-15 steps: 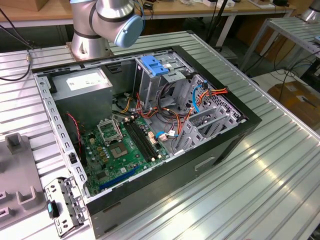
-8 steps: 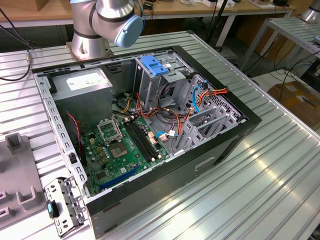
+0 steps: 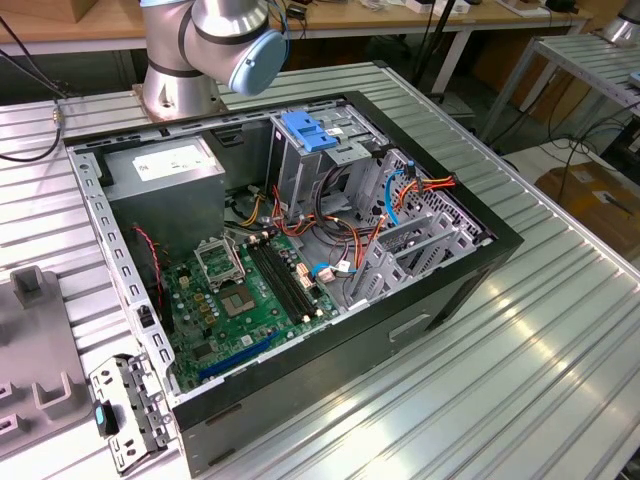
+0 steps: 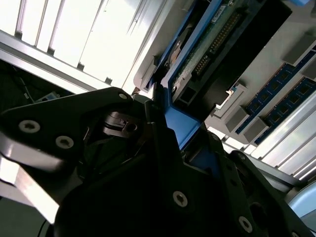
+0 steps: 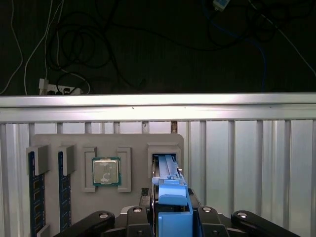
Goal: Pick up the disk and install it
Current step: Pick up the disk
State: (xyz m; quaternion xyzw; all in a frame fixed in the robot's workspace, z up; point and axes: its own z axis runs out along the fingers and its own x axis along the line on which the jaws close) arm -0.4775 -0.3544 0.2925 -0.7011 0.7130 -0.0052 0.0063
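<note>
The gripper is clamped on the blue edge of the disk, which stands in a slot of the grey tray; a chip and memory sticks lie in neighbouring slots.

We had our arm bent above its base; our claw was clamped on the disk between its fingers.

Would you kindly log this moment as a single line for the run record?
fingers: shut on blue-bracketed silver metal disk | disk: on edge in grey tray slot | install: not done
</note>
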